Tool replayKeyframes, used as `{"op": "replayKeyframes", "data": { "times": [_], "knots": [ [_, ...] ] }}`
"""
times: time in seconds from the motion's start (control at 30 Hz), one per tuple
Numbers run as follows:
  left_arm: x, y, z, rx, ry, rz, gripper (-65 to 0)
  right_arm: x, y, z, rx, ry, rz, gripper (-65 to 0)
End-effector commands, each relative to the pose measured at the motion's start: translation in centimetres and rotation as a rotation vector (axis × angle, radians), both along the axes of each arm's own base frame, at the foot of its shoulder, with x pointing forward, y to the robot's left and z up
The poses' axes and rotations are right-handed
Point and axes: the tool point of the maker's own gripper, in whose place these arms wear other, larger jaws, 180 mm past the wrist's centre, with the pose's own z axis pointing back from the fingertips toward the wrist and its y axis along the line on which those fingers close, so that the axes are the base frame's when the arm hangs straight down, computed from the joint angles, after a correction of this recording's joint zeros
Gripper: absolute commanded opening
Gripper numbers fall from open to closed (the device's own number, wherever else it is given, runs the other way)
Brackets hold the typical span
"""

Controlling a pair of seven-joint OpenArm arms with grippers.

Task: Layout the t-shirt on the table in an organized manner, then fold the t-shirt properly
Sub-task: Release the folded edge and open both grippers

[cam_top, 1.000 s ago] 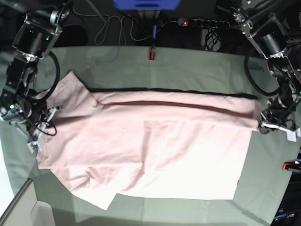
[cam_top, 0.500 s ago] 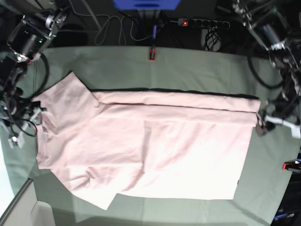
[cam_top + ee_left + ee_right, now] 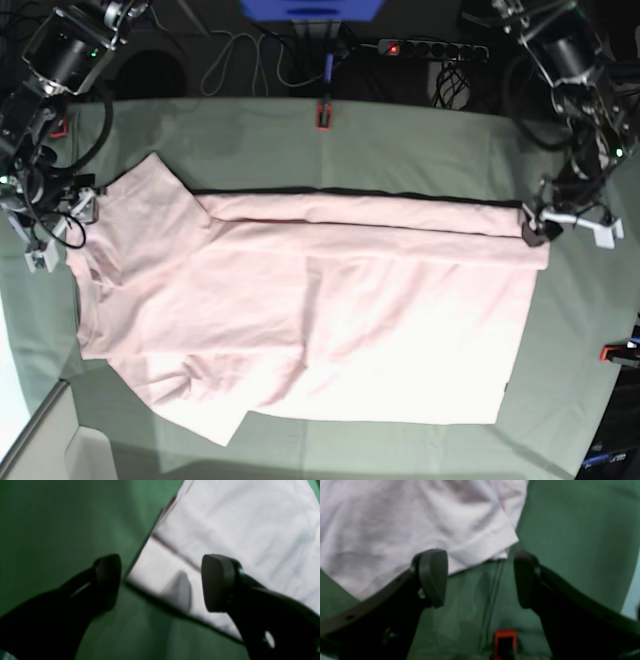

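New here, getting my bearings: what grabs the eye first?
A big pale pink t-shirt spreads across the green table, its far edge folded over in a long band. An open gripper hangs at each end: the left gripper at the hem corner, the right gripper by the sleeve.

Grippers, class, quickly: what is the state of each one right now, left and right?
Left gripper: open, holding nothing, above the t-shirt corner.
Right gripper: open, holding nothing, at the sleeve hem.
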Motion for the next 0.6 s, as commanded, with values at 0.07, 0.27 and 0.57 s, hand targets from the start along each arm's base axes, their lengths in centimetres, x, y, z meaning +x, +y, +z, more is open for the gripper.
{"op": "replayKeyframes", "data": {
  "times": [0.07, 0.27, 0.57],
  "knots": [
    [0.4, 0.8, 0.8, 0.017, -0.022, 0.001, -29.4, 0.6, -1.5, 1.4, -0.029, -0.044, -0.021, -23.6],
    [0.3, 0.5, 0.6, 0.008, -0.014, 0.001, -65.0, -0.5, -3.1, 1.6, -0.033, -0.047, -0.08, -23.6],
    [0.0, 0.9, 0.7, 0.014, -0.017, 0.006, -64.9, -1.3, -2.7, 0.7, -0.02, -0.024, -0.079, -23.2]
  ]
}}
